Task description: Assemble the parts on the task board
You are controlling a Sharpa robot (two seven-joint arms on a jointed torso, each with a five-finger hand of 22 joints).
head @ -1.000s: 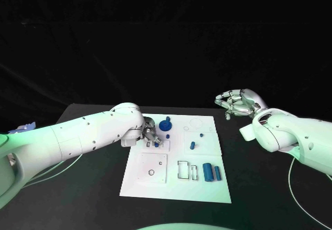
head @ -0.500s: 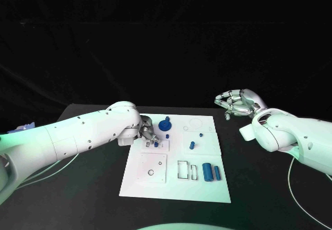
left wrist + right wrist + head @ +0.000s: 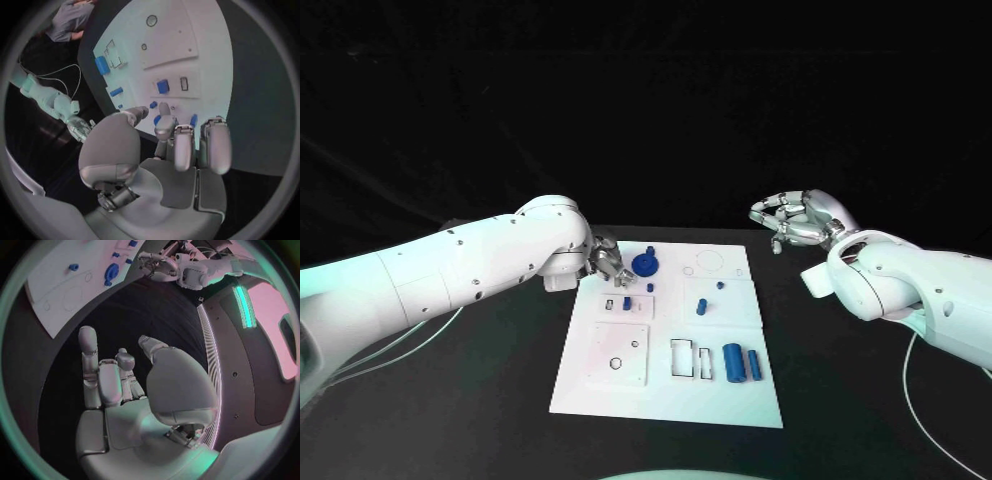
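The white task board [image 3: 666, 396] lies in the middle of the table. My left hand [image 3: 606, 266] hovers over its far left corner, fingers [image 3: 216, 146] bent and nearly shut with nothing between them. A round blue part [image 3: 646, 263] stands just to the right of that hand. A small blue block [image 3: 627, 300] sits in the board beside a slot, a little nearer than the hand. Two blue cylinders [image 3: 733, 360] lie side by side at the near right. My right hand [image 3: 793, 216] is raised off the board's far right corner, fingers loosely bent and holding nothing.
Small blue pegs [image 3: 701, 301] stand in the board's right half. An inset plate with holes [image 3: 620, 352] and rectangular slots [image 3: 681, 356] lie in the near half. Black table [image 3: 473, 400] surrounds the board on both sides.
My left hand has drawn back from the small blue block toward the board's far left corner; the block stays in the board. My right hand has not moved.
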